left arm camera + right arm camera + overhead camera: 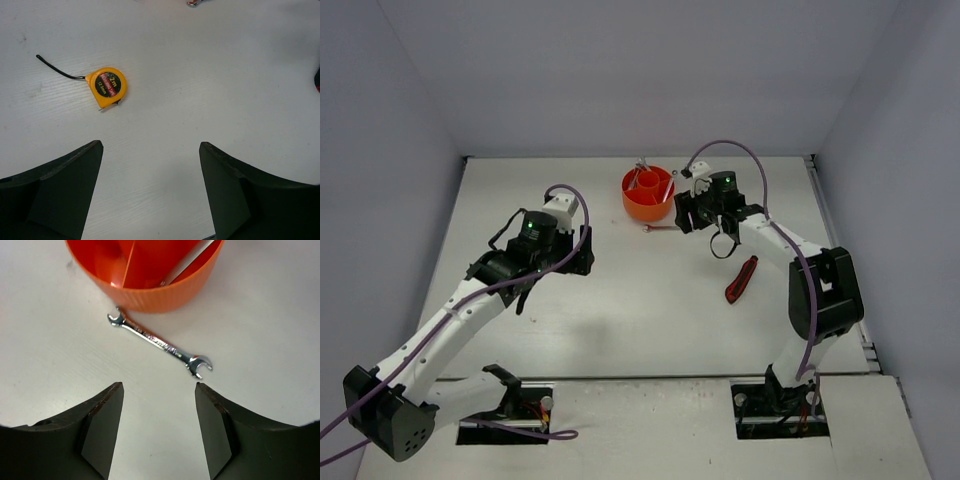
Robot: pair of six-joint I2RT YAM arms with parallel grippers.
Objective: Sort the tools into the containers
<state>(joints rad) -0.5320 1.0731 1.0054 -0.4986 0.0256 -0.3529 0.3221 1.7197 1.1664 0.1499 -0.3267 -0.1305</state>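
Note:
The round orange tub (648, 196) stands at the back middle with several silver tools leaning in it; its wall fills the top of the right wrist view (150, 292). One silver wrench (160, 344) lies flat on the table just in front of the tub, also seen from above (658, 229). My right gripper (159, 385) is open and empty, just short of that wrench, right of the tub (684, 216). The yellow-black tape measure (107, 88) lies ahead and left of my open, empty left gripper (150, 145), and is hidden under that gripper (583, 252) from above. The red-black utility knife (741, 279) lies at the right.
The tape measure's thin black strap (59, 71) trails to its left. White walls close off the table at the back and sides. The right arm's purple cable (740, 150) loops above the tub area.

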